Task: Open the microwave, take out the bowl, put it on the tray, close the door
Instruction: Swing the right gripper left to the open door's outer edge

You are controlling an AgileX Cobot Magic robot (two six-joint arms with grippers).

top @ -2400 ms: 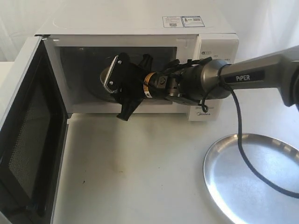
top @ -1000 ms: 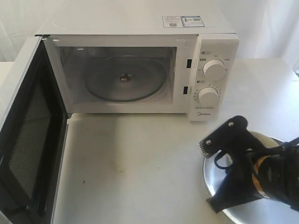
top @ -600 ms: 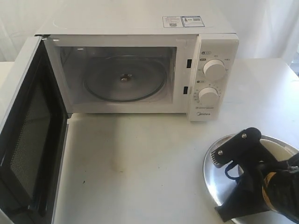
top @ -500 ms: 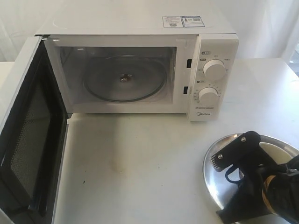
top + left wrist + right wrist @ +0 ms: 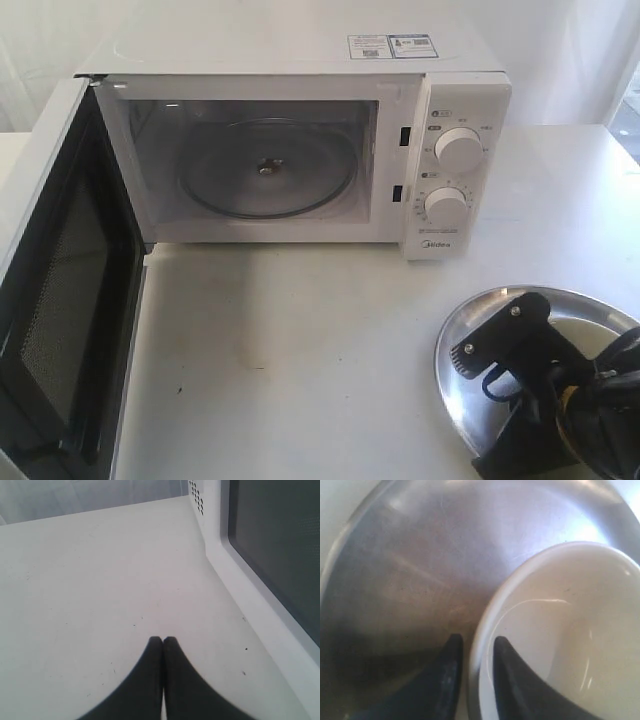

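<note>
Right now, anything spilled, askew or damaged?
Nothing stands out. The bowl is upright and empty, within the tray, right gripper astride its rim. The door of the microwave is open, closing not yet done.

I see the microwave (image 5: 300,60) at the back of the table (image 5: 300,350), its turntable (image 5: 268,170) inside the cavity and the door (image 5: 60,300) swung out on the left toward the front. The tray (image 5: 470,330) lies at the front right, before the knob panel. The bowl (image 5: 560,630) is over the tray, its rim between the fingers of my right gripper (image 5: 477,640), while my left gripper (image 5: 163,640) hangs beside the door's outer face.
</note>
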